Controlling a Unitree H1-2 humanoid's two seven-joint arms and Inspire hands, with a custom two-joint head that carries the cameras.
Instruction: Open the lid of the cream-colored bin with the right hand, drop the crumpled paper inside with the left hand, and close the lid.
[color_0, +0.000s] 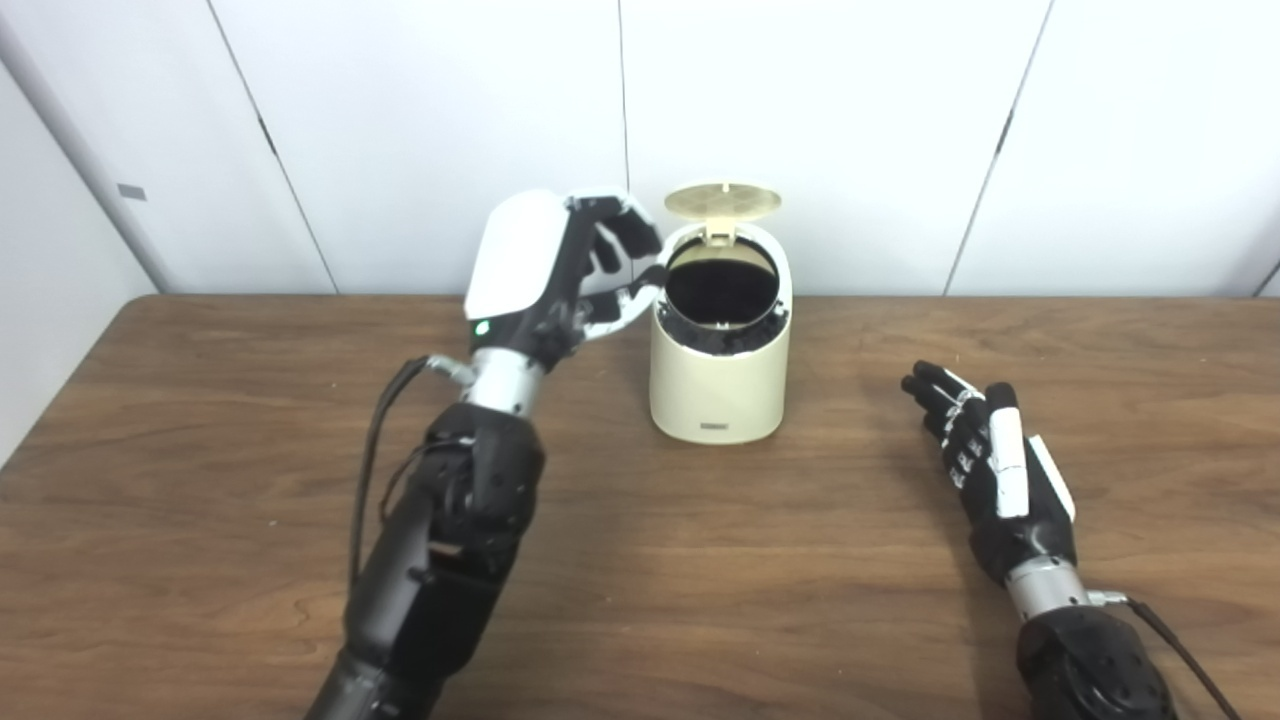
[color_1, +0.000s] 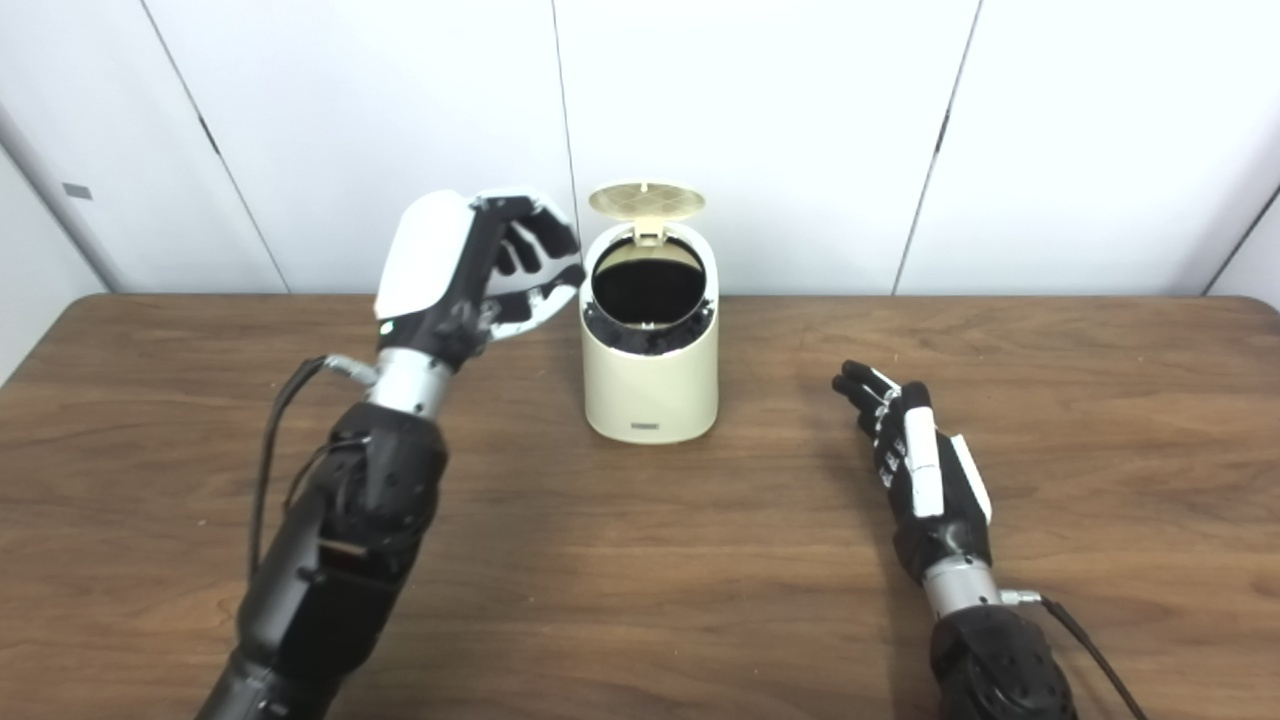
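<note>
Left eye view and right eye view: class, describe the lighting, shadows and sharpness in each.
Left eye view: even, soft light; the bin mouth reads pure black, hiding its contents. Right eye view: faint shadow on the table left of the right hand; slightly soft focus throughout.

Surfaces: wood table (color_0: 700, 600), plastic bin (color_0: 715, 395), plastic-and-metal hands.

The table shows dark brown wood grain with a low satin sheen. The bin looks like smooth cream plastic, faintly glossy; its raised lid (color_0: 722, 200) is a matt, slightly yellower cream, and the opening is dull black. The left hand (color_0: 560, 265) has a glossy white shell over matt black parts; the right hand (color_0: 990, 460) looks alike. Both wrists look like brushed metal. The wall (color_0: 850, 120) is smooth matt white.
</note>
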